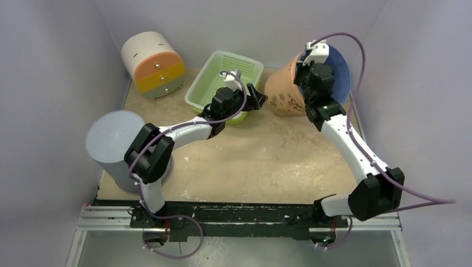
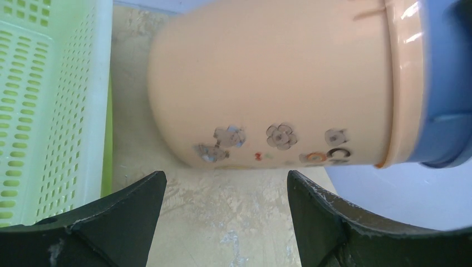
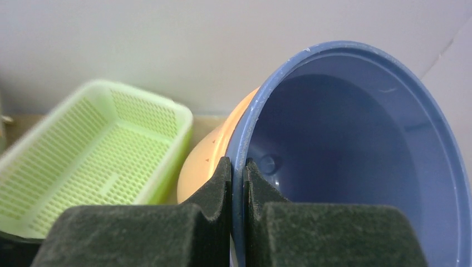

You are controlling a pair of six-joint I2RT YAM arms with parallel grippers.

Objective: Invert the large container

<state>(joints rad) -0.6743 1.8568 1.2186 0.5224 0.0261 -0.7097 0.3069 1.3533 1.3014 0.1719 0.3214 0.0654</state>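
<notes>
The large container (image 1: 286,92) is a peach tub with a blue rim and blue inside, with small flower prints. It lies tilted on its side at the back right of the table, mouth facing right. My right gripper (image 1: 307,78) is shut on its blue rim (image 3: 239,167), one finger outside and one inside. My left gripper (image 1: 257,100) is open and empty, just left of the tub's base (image 2: 183,111). Its fingers (image 2: 139,206) hover over bare table, apart from the tub.
A green perforated basket (image 1: 225,83) stands right beside the tub's base, under my left wrist. A white and orange drawer unit (image 1: 153,64) sits at the back left. A grey cylinder bin (image 1: 114,147) stands at the front left. Walls enclose the back and sides.
</notes>
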